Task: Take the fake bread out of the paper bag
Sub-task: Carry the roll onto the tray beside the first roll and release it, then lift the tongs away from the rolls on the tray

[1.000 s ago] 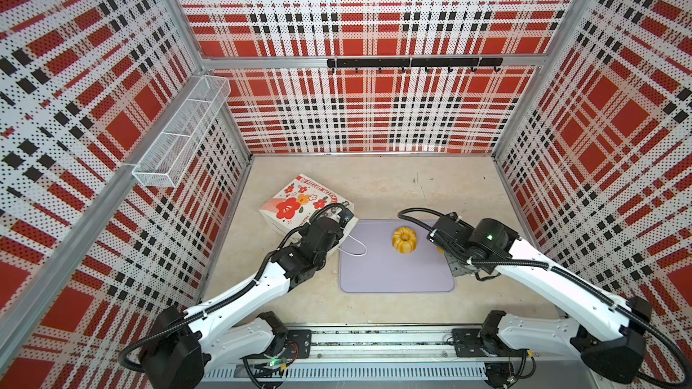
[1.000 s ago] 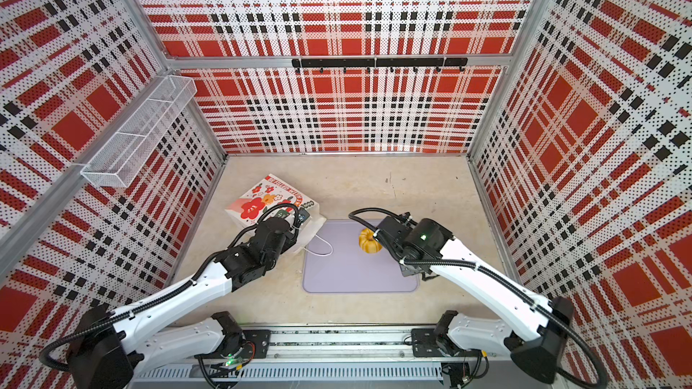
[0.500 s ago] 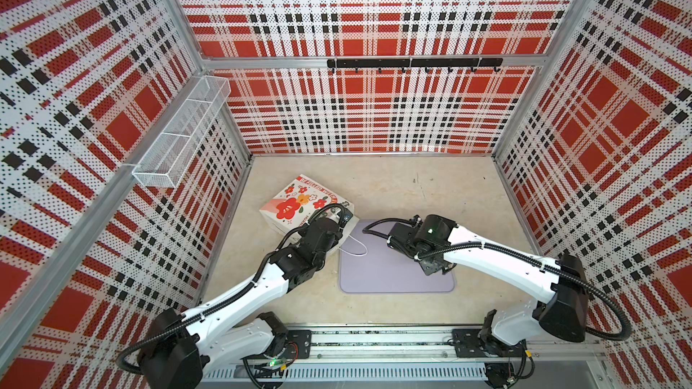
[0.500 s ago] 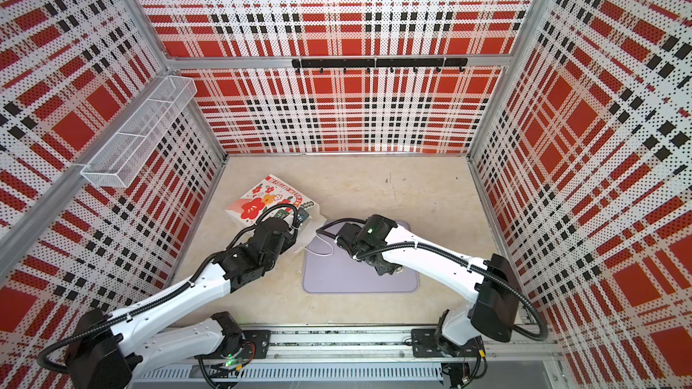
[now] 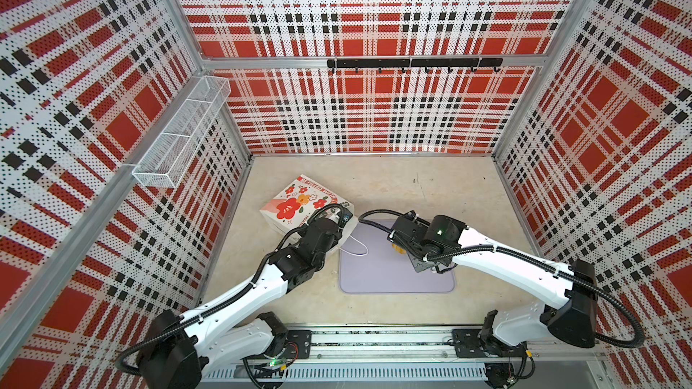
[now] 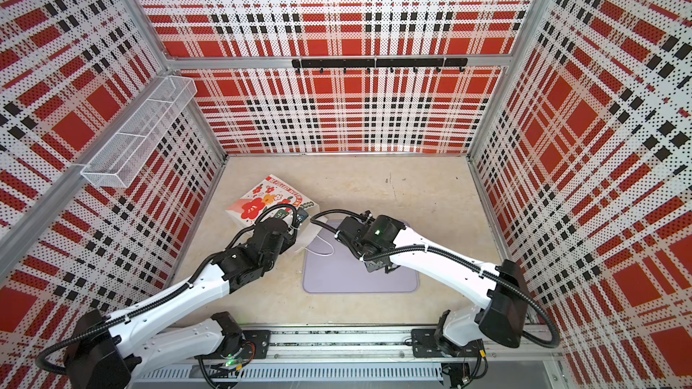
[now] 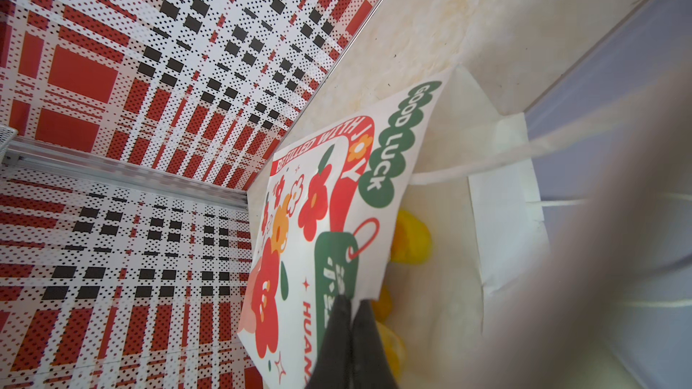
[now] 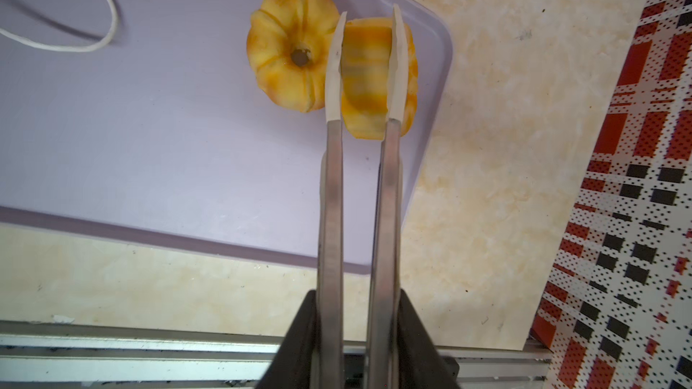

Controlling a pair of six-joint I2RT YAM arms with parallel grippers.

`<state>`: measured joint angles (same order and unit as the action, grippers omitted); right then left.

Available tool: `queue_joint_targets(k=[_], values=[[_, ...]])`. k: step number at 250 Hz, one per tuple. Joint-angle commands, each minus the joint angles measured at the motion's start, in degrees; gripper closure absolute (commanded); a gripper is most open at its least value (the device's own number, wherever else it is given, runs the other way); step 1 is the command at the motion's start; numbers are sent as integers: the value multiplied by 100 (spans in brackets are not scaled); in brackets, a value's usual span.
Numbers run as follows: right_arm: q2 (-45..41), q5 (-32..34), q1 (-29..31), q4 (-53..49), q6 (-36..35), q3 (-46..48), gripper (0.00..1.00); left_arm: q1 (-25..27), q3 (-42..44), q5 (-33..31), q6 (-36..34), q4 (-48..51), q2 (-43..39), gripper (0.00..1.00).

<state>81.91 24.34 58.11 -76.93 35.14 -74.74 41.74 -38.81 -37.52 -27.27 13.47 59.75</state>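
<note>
In both top views the paper bag lies on its side at ten o'clock from the lavender tray. Left wrist: the left tool pinches the bag's printed wall; yellow breads sit inside. Right wrist: the right tool grips a golden bun beside a fluted ring bun on the tray.

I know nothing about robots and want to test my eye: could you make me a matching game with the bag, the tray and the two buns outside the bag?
1 paper bag
2 tray
3 ring bun
4 other bun

A lying on the tray
B gripped by the right tool
C lavender, flat on the table
D on its side, edge pinched by the left tool

Pairs: 1-D, 2-C, 3-A, 4-B
</note>
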Motion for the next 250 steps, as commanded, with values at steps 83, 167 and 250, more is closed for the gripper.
queue_joint_targets(k=[83,167,250], values=[[-1100,-972,52,819,314,724,78,70,18,87,10,-69,-139,100],[-1447,-762,1,468,459,902,89,103,31,70,11,-56,-156,100],[-1877,-1114,-704,692,116,1514,98,119,31,78,11,-64,-146,100]])
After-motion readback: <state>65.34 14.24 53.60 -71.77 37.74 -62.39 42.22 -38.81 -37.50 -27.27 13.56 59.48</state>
